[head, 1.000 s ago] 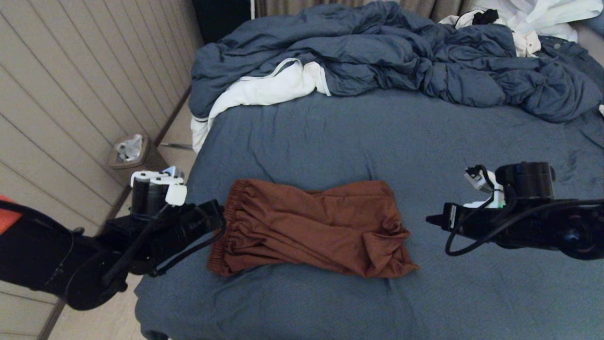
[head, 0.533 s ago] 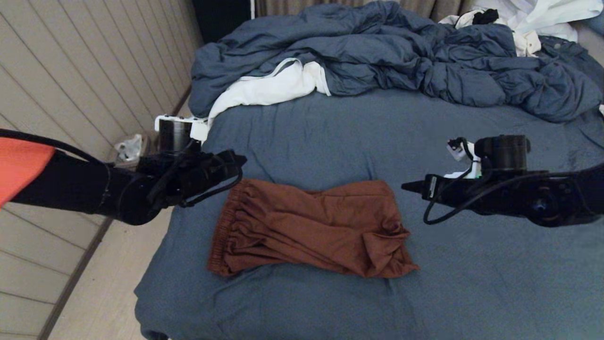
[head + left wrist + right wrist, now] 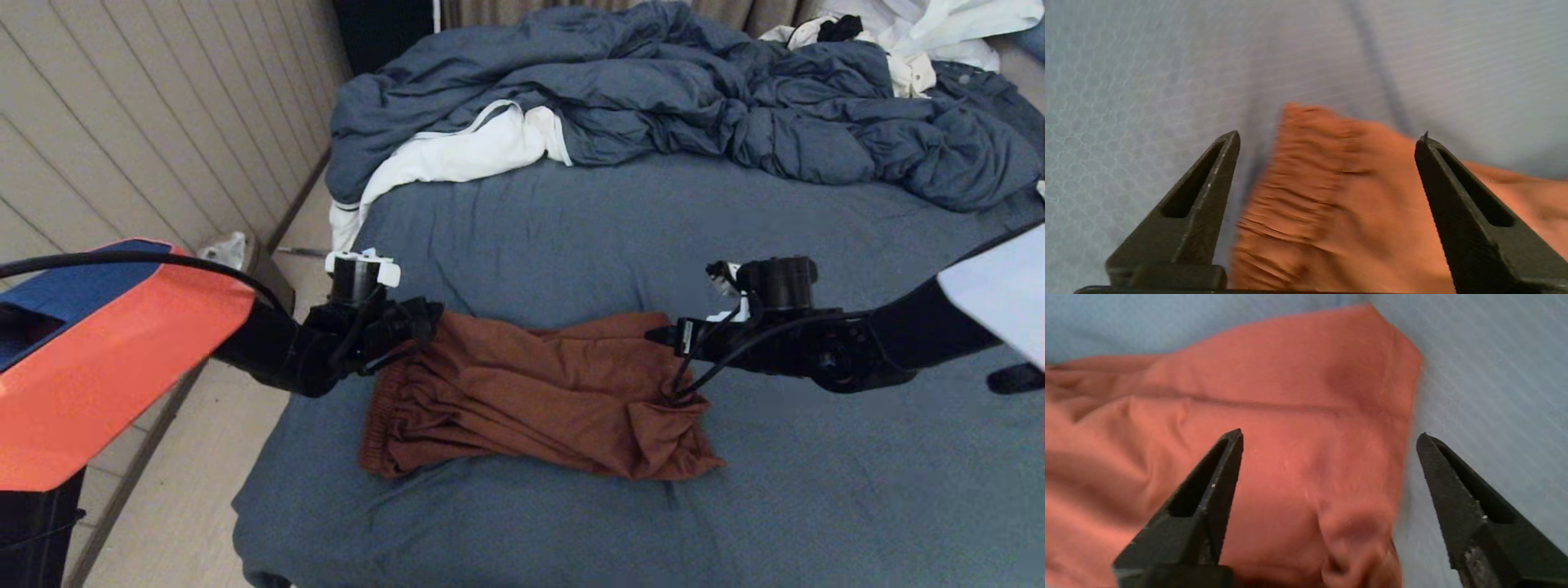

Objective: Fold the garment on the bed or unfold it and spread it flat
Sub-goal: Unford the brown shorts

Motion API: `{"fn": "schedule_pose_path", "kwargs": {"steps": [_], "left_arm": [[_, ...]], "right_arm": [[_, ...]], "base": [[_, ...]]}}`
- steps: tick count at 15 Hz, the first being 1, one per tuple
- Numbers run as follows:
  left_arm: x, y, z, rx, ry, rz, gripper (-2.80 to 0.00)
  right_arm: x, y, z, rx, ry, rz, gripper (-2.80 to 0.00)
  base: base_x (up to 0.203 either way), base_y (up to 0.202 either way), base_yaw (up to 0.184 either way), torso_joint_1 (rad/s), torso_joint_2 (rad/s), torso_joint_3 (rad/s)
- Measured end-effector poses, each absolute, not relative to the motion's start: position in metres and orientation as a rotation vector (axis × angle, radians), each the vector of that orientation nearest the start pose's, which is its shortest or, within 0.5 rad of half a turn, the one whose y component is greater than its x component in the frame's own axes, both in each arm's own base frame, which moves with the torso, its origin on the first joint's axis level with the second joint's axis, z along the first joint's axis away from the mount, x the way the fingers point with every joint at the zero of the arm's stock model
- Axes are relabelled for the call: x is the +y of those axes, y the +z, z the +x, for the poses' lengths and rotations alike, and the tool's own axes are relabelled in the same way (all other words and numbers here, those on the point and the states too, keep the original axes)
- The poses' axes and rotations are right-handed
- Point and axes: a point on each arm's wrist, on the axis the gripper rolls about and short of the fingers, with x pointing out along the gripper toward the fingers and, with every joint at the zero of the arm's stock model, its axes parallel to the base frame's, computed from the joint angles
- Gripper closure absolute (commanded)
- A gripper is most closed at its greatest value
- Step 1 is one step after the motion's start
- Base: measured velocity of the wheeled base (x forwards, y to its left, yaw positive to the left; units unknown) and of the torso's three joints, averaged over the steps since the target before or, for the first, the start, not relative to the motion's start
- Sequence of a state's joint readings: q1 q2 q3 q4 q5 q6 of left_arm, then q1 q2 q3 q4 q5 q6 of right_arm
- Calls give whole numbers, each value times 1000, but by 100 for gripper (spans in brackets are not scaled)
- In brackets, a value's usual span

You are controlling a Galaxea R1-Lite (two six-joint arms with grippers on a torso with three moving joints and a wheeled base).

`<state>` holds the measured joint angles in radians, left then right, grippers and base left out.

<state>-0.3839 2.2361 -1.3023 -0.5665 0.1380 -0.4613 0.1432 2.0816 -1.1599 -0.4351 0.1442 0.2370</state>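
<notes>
On the bed point(image 3: 571, 245), your garment point(image 3: 531, 400) lies rumpled near the front edge, unmoved. Both arms have swung inward over the last second: the left pincer point(image 3: 424, 314) now hangs spread over the far waistband corner, the right pincer point(image 3: 661, 333) spread over the far hem corner. You look set for a two-corner grasp.

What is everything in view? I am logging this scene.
shorts: one, rust-brown, lying rumpled on the near middle of the bed.
bed: one, dark blue-grey sheet, fills most of the view.
duvet: one, blue, bunched at the far end of the bed.
white clothes: several, by the duvet, far left and far right.
bin: one, on the floor left of the bed.
left gripper: fingers open over the waistband corner.
right gripper: fingers open over the far leg corner.
</notes>
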Motion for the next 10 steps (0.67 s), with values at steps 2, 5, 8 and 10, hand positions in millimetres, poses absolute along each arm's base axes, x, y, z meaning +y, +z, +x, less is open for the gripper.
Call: {"fn": "schedule_pose_path", "kwargs": {"steps": [2,5,8,10], "left_arm": [[-152,93,422,419,-125,-360,-280],[-145,87,425,428,-108,-361,-280],[-144,86,425,429,-105,-362,-280],[-146,88,424,429,-110,-363,-280]], "right_arm": [[66,116,408,471,218,214,-280],[72,111,420,452,219,204,-280],[77,106,426,448,210,196,-280],[77,104,427,450,206,195,-280]], "base": [[0,0,0,0,0,0],[0,0,0,0,0,0],[0,0,0,0,0,0],[0,0,0,0,0,0]]}}
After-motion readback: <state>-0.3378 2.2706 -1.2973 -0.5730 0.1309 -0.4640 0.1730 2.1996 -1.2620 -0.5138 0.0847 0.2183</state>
